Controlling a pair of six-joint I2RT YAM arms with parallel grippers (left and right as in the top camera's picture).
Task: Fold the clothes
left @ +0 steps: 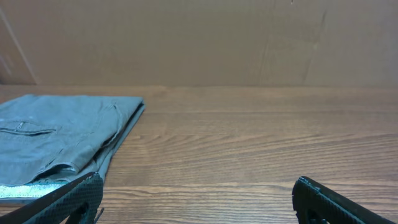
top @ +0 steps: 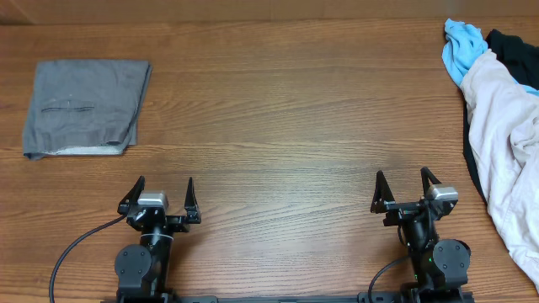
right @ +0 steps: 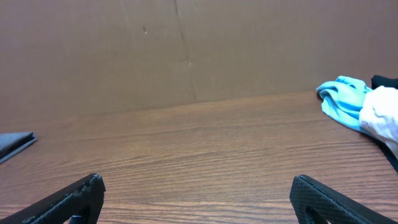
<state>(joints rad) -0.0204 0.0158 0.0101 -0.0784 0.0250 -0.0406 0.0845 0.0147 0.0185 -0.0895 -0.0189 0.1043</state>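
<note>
The pale beige shorts (top: 509, 143) lie crumpled in a pile at the table's right edge; a bit of them shows at the right of the right wrist view (right: 385, 115). My left gripper (top: 160, 195) is open and empty near the front edge, left of centre; its fingers frame the left wrist view (left: 196, 199). My right gripper (top: 406, 192) is open and empty near the front edge, left of the pile; its fingers frame the right wrist view (right: 196, 196).
A folded grey garment (top: 84, 107) lies at the far left, also in the left wrist view (left: 56, 137). A light blue cloth (top: 463, 46) and a black garment (top: 515, 52) lie with the pile at the far right. A brown wall backs the table.
</note>
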